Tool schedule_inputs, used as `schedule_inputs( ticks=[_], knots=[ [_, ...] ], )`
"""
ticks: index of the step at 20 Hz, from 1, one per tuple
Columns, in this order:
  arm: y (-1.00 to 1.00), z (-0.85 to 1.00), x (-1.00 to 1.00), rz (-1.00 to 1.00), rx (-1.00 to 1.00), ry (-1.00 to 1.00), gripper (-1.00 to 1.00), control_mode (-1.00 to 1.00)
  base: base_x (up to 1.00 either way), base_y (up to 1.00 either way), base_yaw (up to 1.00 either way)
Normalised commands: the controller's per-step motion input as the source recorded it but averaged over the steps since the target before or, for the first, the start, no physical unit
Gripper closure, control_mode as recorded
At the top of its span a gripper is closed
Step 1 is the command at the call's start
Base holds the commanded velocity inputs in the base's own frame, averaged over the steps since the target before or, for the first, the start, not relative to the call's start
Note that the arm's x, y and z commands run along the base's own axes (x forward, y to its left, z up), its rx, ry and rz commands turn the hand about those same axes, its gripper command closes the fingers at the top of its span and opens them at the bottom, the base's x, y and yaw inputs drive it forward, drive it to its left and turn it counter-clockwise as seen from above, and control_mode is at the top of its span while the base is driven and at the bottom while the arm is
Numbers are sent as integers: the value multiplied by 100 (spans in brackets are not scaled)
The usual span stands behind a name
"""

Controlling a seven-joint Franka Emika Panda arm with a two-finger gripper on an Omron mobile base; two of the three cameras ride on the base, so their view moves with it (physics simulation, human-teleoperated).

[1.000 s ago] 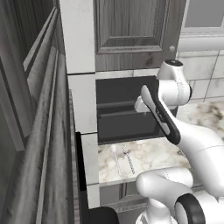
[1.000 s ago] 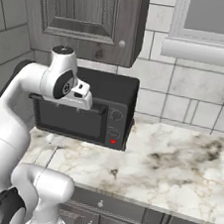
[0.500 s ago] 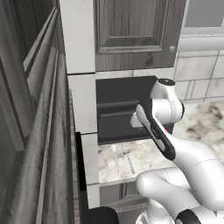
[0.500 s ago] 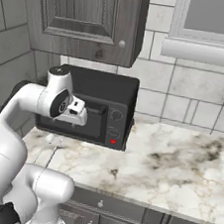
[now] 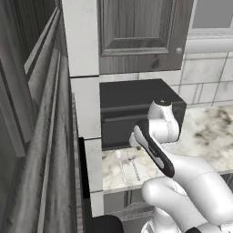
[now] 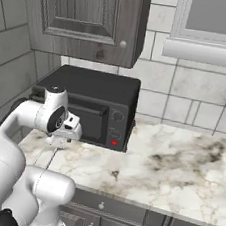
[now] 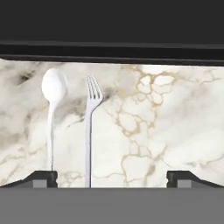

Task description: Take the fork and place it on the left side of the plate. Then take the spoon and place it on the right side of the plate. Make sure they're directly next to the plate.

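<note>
- The pincer (image 7: 111, 179) hangs over the marble counter (image 7: 166, 131) with its two tips spread wide and nothing between them
- In the hand view the fork (image 7: 89, 131) lies flat on the counter between the tips, nearer the tip on that view's left side, prongs pointing away from the pincer toward the microwave (image 7: 112, 26)
- The spoon (image 7: 52, 109) lies just beside the fork on its far side from the pincer's middle, parallel to it and apart from it, bowl also pointing toward the microwave; its handle end runs down to the left tip
- Ahead of the pincer the dark lower edge of the microwave closes the view just past the fork prongs and spoon bowl, so room ahead is short
- On the other side of the pincer's middle from the fork, bare marble runs wide and open
- From the left base view the spoon (image 5: 120, 161) and fork (image 5: 133, 164) lie under the arm, near the counter's front edge, with a pale wall panel (image 5: 93, 150) close beyond them on the side
- From the right base view the pincer (image 6: 58, 140) sits low before the microwave (image 6: 93, 102) front; open counter (image 6: 178, 169) stretches far to the side away from the wall, and a dark cabinet (image 6: 87, 16) hangs above
</note>
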Motion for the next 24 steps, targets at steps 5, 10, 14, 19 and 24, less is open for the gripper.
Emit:
schedule_inputs(
  ticks=[5, 10, 14, 19, 24],
  knots=[
    [17, -55, 0, 0, 0, 10, -100, -100, 0, 0, 0],
    [7, -41, 0, 0, 0, 6, -100, -100, 0, 0, 0],
    [1, -23, 2, 0, 0, 0, -100, -100, 0, 0, 0],
    [9, -24, 5, 0, 0, 0, -100, -100, 0, 0, 0],
    [11, -17, 4, 0, 0, 0, -100, -100, 0, 0, 0]
  ],
)
